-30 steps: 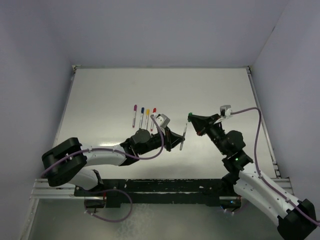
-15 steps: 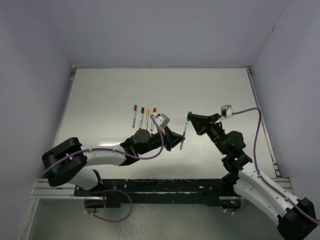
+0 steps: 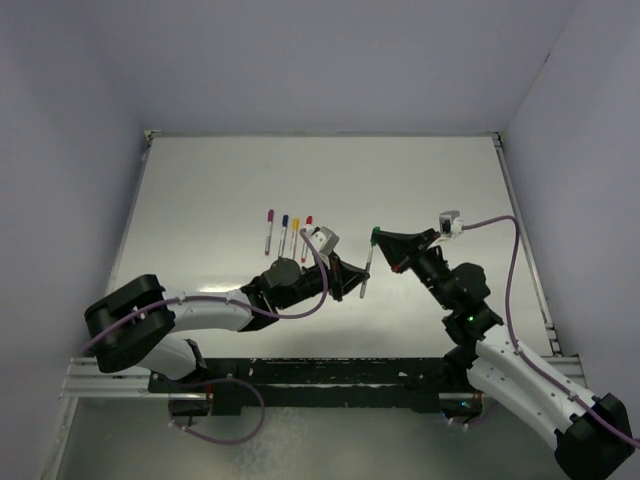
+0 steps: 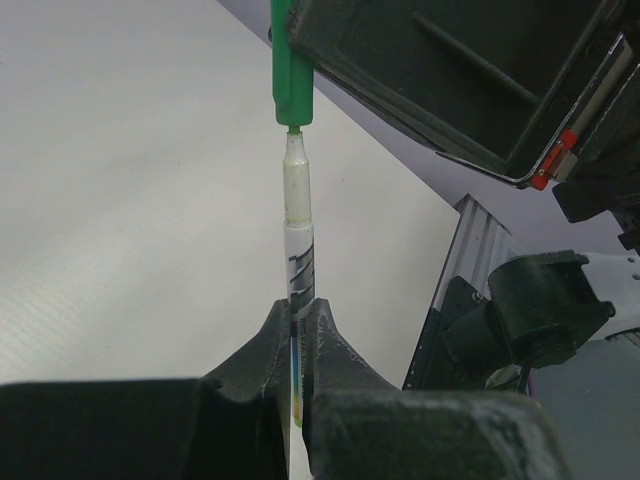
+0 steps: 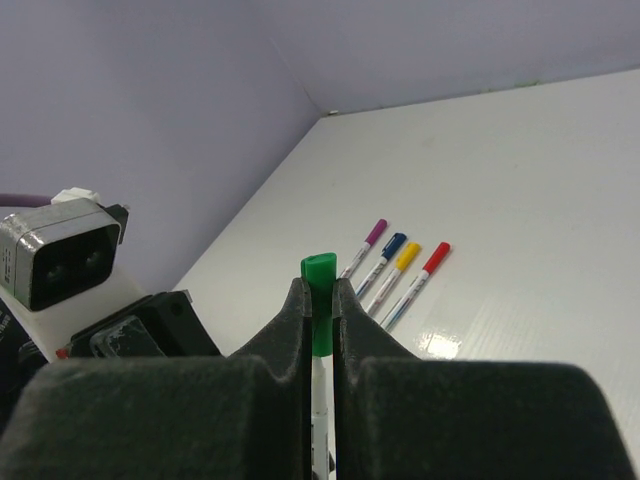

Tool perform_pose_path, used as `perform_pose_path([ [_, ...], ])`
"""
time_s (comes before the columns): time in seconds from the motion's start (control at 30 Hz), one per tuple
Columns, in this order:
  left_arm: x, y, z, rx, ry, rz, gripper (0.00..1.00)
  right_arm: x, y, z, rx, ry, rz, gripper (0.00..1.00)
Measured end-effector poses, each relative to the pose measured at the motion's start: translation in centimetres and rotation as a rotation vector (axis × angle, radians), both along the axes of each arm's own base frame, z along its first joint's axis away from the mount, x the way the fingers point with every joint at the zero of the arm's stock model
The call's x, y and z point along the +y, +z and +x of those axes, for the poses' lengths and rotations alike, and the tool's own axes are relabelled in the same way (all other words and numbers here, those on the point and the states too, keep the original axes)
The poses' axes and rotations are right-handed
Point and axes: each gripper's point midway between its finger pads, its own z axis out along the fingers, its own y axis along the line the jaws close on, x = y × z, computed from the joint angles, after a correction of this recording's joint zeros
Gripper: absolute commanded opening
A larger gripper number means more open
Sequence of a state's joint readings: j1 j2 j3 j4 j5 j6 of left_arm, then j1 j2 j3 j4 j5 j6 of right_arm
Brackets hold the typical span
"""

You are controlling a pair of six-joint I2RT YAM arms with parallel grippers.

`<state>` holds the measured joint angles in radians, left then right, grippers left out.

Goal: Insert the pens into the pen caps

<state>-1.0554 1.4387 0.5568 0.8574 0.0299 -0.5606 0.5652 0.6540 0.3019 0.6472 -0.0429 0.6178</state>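
My left gripper (image 3: 356, 283) is shut on a white pen (image 3: 367, 270) and holds it above the table; the left wrist view shows its fingers (image 4: 262, 345) clamped on the barrel (image 4: 299, 255). My right gripper (image 3: 378, 238) is shut on the green cap (image 3: 375, 233). In the left wrist view the pen's green tip just meets the mouth of the cap (image 4: 292, 70). The right wrist view shows the cap (image 5: 319, 300) between the fingers (image 5: 290, 330) with the pen below it. Four capped pens, purple (image 3: 269, 228), blue (image 3: 284, 226), yellow (image 3: 294, 229) and red (image 3: 306, 231), lie side by side on the table.
The white table (image 3: 430, 180) has raised edges at the left, back and right, with walls close behind. The four capped pens (image 5: 395, 268) lie beyond the grippers in the right wrist view. The arm bases and a black rail (image 3: 330, 385) run along the near edge.
My right gripper has moved only very slightly left with the green cap, which was already close to the pen's tip. The left gripper has stayed almost still.
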Motion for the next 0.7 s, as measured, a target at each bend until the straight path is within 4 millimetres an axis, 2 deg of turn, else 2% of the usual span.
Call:
perform_pose_path([
  [0.53, 0.0, 0.3, 0.2, -0.002, 0.012, -0.012, 0.00, 0.5, -0.6, -0.4, 0.017, 0.031, 0.013, 0.00],
  [0.7, 0.2, 0.6, 0.7, -0.008, 0.043, -0.023, 0.00, 1.0, -2.2, -1.0, 0.052, 0.072, 0.004, 0.00],
])
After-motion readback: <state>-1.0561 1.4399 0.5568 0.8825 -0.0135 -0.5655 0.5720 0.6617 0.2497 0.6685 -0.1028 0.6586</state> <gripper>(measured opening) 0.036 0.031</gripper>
